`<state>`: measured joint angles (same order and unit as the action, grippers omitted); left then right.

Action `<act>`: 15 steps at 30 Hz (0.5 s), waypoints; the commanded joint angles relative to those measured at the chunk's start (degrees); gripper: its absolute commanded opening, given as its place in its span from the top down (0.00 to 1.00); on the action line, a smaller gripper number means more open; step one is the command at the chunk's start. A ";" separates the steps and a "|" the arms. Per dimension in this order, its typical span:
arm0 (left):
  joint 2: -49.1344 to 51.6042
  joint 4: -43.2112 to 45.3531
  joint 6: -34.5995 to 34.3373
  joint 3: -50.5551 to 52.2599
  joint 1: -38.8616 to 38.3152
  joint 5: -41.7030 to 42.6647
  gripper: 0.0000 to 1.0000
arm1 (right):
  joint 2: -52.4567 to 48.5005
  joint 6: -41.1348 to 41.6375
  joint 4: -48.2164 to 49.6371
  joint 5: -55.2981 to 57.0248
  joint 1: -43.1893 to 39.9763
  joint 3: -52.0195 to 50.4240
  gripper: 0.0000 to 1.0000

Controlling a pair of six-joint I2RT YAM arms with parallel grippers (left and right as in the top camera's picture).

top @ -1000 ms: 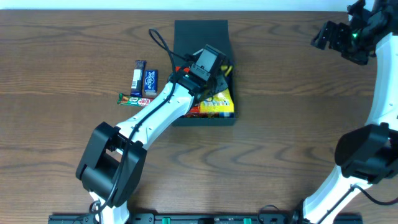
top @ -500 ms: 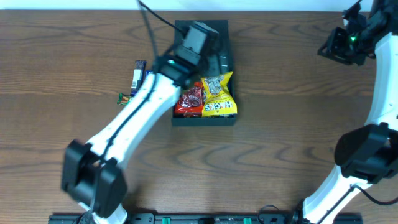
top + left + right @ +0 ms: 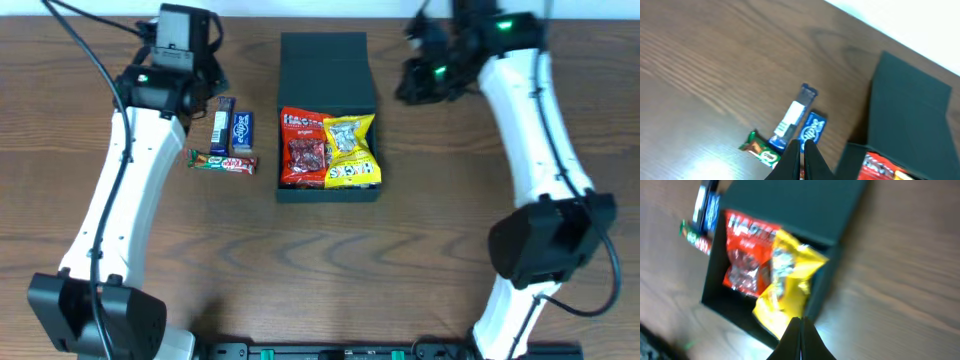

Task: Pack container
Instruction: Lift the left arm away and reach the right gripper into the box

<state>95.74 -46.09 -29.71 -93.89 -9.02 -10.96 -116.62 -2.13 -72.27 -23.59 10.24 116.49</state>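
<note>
Left pincer [image 3: 802, 159], fingers pressed together and empty, withdrawn to upper left from the container [image 3: 325, 60] at upper centre, where a red packet [image 3: 304, 150] and a yellow packet [image 3: 350, 150] now lie (three candy bars [image 3: 232, 128] wait outside, left of it); right pincer [image 3: 801, 337], likewise closed, has swung in near it.

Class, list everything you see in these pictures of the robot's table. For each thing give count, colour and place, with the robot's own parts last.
container: one, dark teal-black, middle of the table, flap lid open
red snack packet: one, red, inside the container, on the side nearer the bars
yellow snack packet: one, yellow, inside the container, beside the red one
blue-and-white bar: one, on the table beside the container
blue packet: one, blue, next to that bar
green-and-red bar: one, lying across below those two
table: one, brown wood
left gripper: one, dark, shut, raised near the bars
right gripper: one, dark, shut, raised near the container
</note>
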 commanded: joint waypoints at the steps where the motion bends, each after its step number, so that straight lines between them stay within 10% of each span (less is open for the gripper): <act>1: 0.15 -0.50 0.61 -0.44 0.96 -1.07 0.94 | -1.60 -1.18 1.70 -0.42 3.63 -4.39 0.98; 15: 0.15 -0.52 0.61 -0.44 1.18 -1.07 0.94 | -1.64 2.86 13.27 10.05 11.45 -22.95 0.99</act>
<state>95.74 -46.33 -29.71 -93.89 -8.03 -10.96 -118.02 -1.67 -59.88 -19.40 21.06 95.94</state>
